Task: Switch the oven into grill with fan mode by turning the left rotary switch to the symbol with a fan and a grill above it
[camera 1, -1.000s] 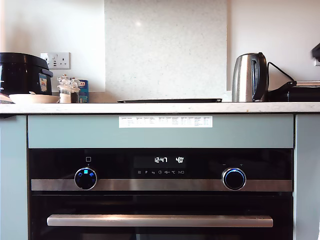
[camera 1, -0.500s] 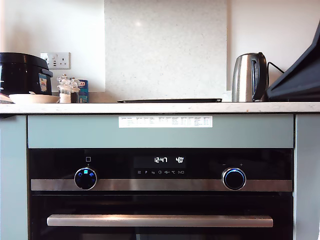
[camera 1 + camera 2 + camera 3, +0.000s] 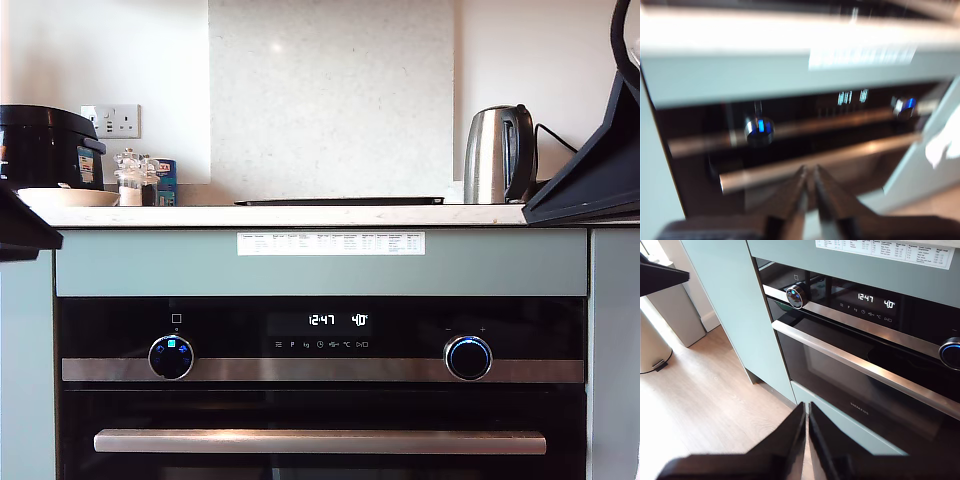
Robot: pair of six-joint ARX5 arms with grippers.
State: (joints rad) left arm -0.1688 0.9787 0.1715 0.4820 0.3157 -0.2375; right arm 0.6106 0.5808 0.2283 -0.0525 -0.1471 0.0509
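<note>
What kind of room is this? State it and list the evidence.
A home kitchen, most likely. A built-in oven with a lit clock display sits under a pale worktop, which carries a steel electric kettle and a black hob. Pale green cabinet fronts flank the oven.

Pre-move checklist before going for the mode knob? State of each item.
1. Mode knob in view and unobstructed: ok, nothing in front of it in the exterior view.
2. My first gripper shut and empty: ok, fingertips together, though that wrist view is blurred.
3. My second gripper shut and empty: ok, jaws together, well short of the oven door handle.
4. Either gripper at the knob: not ok, both are apart from it; jaws need opening before a grasp.
5. Oven powered: ok, display reads 12:47 and 40.
6. Present mode symbol on the knob: cannot tell, too small to read.
</note>
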